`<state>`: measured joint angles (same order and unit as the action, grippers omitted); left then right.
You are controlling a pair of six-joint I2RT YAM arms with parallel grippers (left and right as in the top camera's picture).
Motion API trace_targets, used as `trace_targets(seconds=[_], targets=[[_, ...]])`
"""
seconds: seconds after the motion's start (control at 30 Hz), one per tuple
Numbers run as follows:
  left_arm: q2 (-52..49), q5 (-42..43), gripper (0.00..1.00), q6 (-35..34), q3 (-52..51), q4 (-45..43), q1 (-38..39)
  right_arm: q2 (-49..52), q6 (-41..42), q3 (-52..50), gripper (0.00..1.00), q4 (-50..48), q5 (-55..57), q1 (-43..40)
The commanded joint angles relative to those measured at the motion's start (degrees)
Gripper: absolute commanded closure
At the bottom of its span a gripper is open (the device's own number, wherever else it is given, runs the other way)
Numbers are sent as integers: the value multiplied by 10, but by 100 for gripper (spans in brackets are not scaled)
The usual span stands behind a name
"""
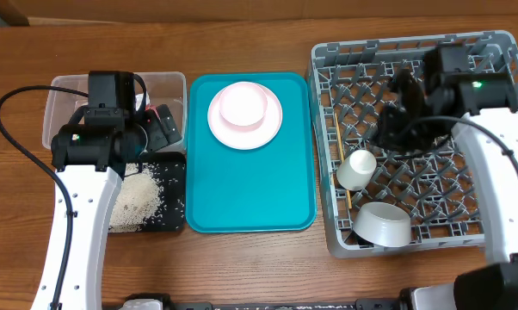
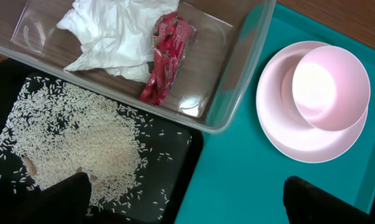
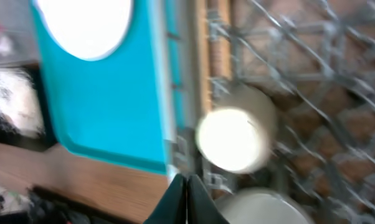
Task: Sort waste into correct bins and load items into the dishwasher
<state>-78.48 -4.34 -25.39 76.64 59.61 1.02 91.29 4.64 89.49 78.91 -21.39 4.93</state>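
The crumpled white napkin (image 2: 113,34) and red wrapper (image 2: 166,59) lie in the clear tub (image 2: 237,81). Rice (image 2: 81,143) is spread in the black tray (image 2: 181,162). My left gripper (image 2: 187,202) is open and empty, above the edge between the black tray and the teal tray. The pink plate (image 1: 244,114) sits on the teal tray with a pink bowl (image 2: 331,87) on it. In the grey dish rack (image 1: 500,52) are the white cup (image 1: 356,170), white bowl (image 1: 382,224) and chopsticks (image 1: 339,159). My right gripper (image 3: 187,199) is shut and empty, over the rack's left part near the cup.
The teal tray (image 1: 250,189) lies between the bins and the rack. The clear tub (image 1: 65,95) is behind the black tray (image 1: 169,220) at the left. The right wrist view is blurred. Bare wooden table runs along the front edge.
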Motion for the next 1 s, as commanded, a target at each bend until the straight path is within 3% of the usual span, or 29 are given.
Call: trace_targets(seconds=[0.0, 0.13, 0.43, 0.97], targets=[[1, -1, 0, 1, 8, -1, -2, -6, 101, 7, 92, -32, -12, 57], [1, -1, 0, 1, 8, -1, -2, -5, 217, 5, 92, -107, 83, 156], [1, -1, 0, 1, 8, -1, -2, -5, 238, 5, 70, -135, 312, 343], [1, -1, 0, 1, 8, -1, -2, -5, 257, 5, 69, -11, 346, 359]])
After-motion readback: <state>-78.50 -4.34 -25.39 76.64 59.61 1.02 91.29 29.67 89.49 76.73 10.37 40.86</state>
